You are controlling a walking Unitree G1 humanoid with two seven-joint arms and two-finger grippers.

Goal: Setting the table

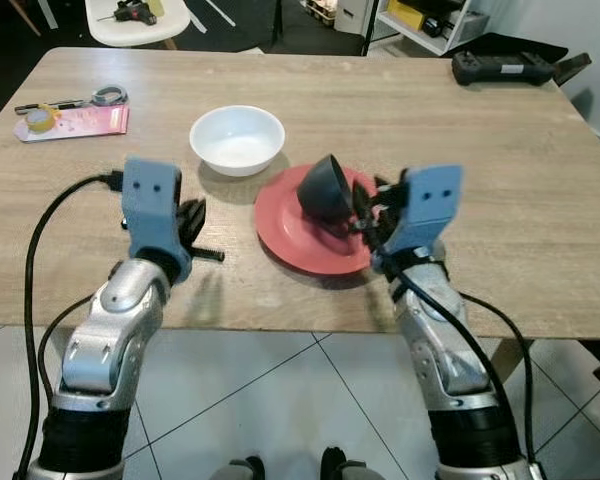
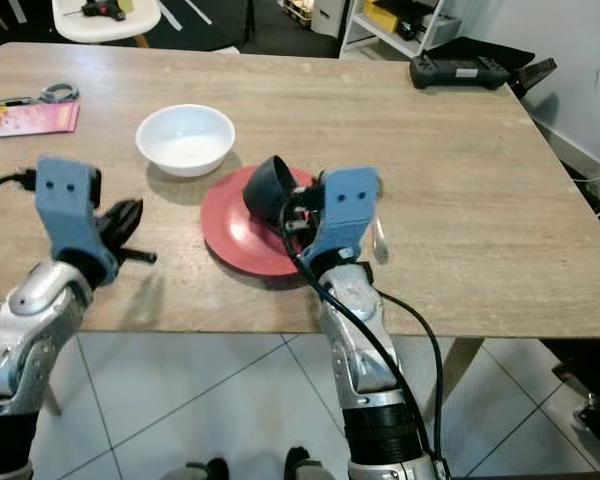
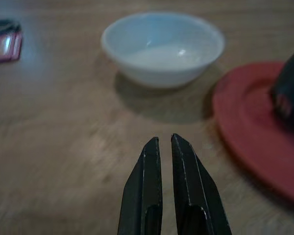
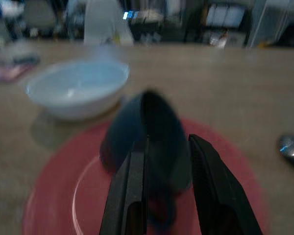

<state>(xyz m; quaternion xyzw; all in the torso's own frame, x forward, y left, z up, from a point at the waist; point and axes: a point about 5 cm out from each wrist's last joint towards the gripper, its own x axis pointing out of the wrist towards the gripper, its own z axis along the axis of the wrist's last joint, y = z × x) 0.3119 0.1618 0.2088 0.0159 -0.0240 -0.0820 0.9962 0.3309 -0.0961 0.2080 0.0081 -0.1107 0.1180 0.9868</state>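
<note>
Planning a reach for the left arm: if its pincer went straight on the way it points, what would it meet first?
Probably the white bowl: the shut left pincer points across bare table at it. The red plate lies beside that line.

No text, label, brand or number can be read anywhere. The flat pink printed card [image 1: 72, 123], at ten o'clock on the pale wood-grain surface [image 1: 480, 150], carries pale markings too small and blurred to read.
</note>
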